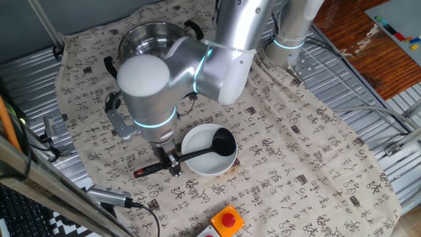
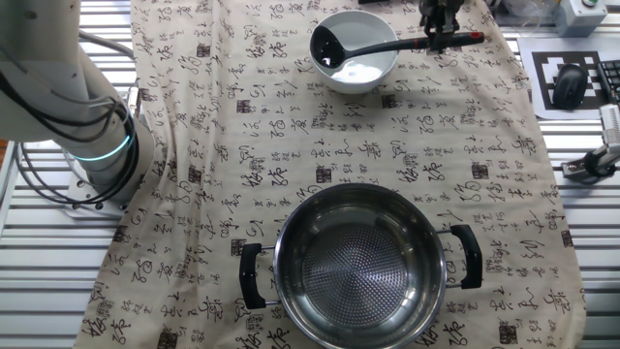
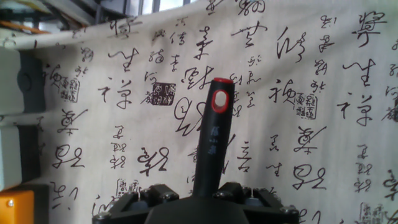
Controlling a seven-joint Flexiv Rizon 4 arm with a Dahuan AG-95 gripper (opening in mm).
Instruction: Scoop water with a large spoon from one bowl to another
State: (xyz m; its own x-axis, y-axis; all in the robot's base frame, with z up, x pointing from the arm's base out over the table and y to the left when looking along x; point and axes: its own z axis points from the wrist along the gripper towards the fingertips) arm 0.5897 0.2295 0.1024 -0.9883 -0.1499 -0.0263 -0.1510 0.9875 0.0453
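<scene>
— Where do we see the ladle (image 1: 197,153)?
— Scoop inside the white bowl (image 1: 209,151), handle over the rim; our pincer (image 1: 172,162) is clamped on that handle.
— Any writing?
— Calligraphy characters on the cloth (image 1: 296,164); we can't read them.

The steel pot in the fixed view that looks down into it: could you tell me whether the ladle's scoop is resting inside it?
No, the steel pot holds no ladle; the ladle has its scoop in the white bowl across the cloth.
</scene>
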